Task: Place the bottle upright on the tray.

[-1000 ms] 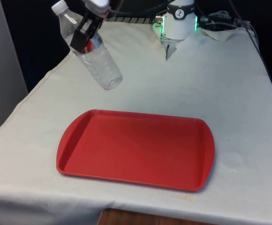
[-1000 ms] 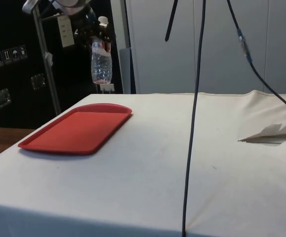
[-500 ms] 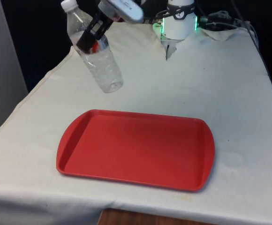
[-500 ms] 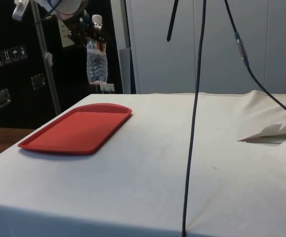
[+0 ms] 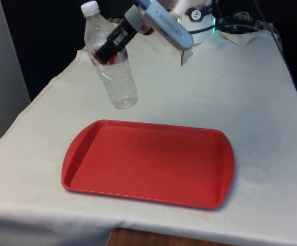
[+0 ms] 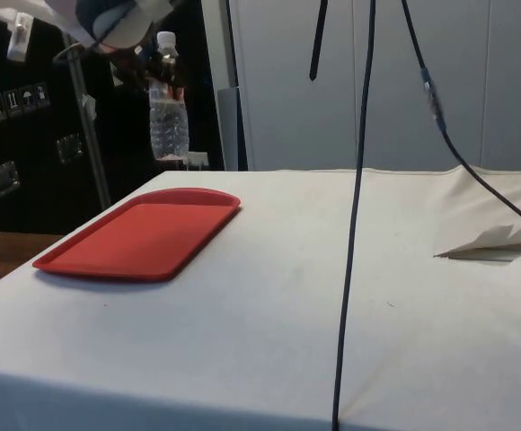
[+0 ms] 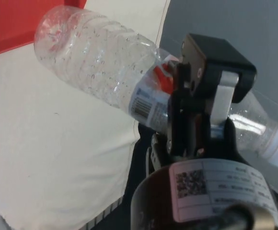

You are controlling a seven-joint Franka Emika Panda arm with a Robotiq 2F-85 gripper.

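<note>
Since the earlier frames, your bottle had moved toward the front view's right and stood straighter: one second before it leaned strongly with its white cap far to the front view's left, and now it was nearly upright, only a little tilted, cap up. Your arm had also swung across, from above the bottle to a place beside it on the front view's right.

You had one bottle, one tray, and one claw. The bottle was clear plastic, with a white cap and a label with some red on it. The claw was closed on the bottle at the label part, below the neck; in the wrist view you could see the black fingers pressed against the label of the bottle.

The bottle was held in the air, above the white cloth of the surface, beyond the far edge of the red tray and near its corner at the front view's left. In the side view the bottle hung clearly higher than the tray and did not touch it. The tray lay flat and had not shifted between the frames.
</note>
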